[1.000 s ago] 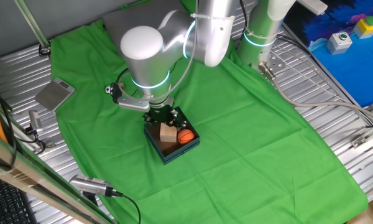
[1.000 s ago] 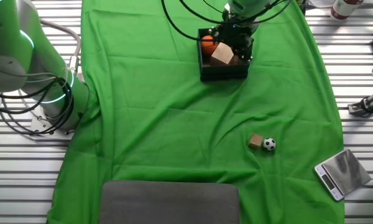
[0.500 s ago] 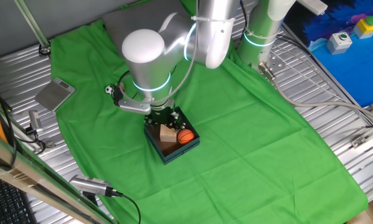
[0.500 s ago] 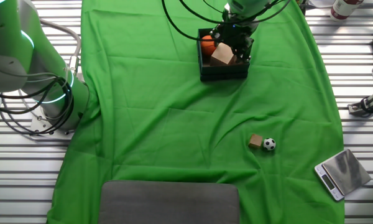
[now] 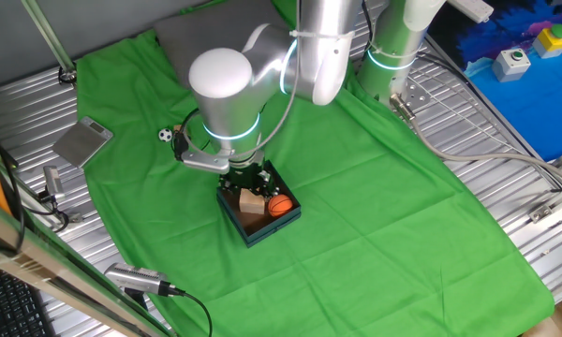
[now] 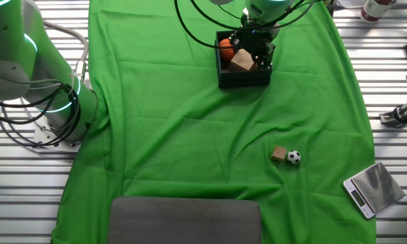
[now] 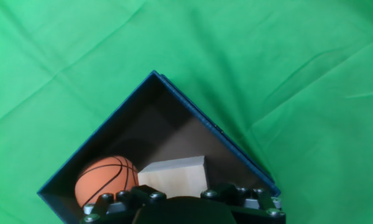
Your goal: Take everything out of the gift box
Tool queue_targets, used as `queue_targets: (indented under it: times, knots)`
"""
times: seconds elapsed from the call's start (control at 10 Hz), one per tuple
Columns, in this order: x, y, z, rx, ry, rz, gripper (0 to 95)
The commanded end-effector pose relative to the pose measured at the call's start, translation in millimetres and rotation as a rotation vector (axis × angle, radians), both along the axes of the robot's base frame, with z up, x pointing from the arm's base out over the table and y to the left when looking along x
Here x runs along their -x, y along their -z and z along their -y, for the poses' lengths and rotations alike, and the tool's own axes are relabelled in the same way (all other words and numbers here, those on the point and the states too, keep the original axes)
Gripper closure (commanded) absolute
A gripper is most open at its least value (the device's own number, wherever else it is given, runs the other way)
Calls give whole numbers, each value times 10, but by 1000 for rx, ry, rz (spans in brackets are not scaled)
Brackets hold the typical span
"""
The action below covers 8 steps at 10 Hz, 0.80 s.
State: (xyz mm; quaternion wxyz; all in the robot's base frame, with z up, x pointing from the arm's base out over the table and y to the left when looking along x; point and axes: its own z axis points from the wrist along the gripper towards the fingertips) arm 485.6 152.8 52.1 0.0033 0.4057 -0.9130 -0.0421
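Observation:
The gift box [image 5: 262, 231] [image 6: 243, 79] [image 7: 112, 134] has dark blue walls and a brown floor and sits on the green cloth. Inside it lie an orange basketball [image 5: 279, 206] [image 6: 226, 47] [image 7: 105, 179] and a pale wooden block [image 5: 253, 199] [image 6: 241, 62] [image 7: 174, 174], which is tilted. My gripper [image 5: 250, 187] [image 6: 249, 54] [image 7: 178, 198] reaches down into the box, its fingers still open at the wooden block. Out on the cloth, a small soccer ball [image 6: 294, 157] [image 5: 166, 135] lies beside a small brown block [image 6: 278, 154].
A grey scale [image 5: 82, 142] [image 6: 373, 188] rests at the cloth's edge on the metal table. A grey pad [image 6: 184, 220] covers the cloth's far end. A second arm's base [image 5: 398, 47] [image 6: 47, 102] stands at another side.
The arm has shifted slightly over the box. The gripper stays in the box at the wooden block, and the basketball has not moved.

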Motion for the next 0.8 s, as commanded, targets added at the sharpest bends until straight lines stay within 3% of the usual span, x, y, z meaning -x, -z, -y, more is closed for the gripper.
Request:
queue_targets:
  times: [0.1, 0.5, 0.8]
  knots:
    - [0, -37, 2, 1, 23, -7, 950]
    - [0, -218, -10, 4, 60, -46, 950]
    - [-3, -512, -43, 8, 90, -72, 950]
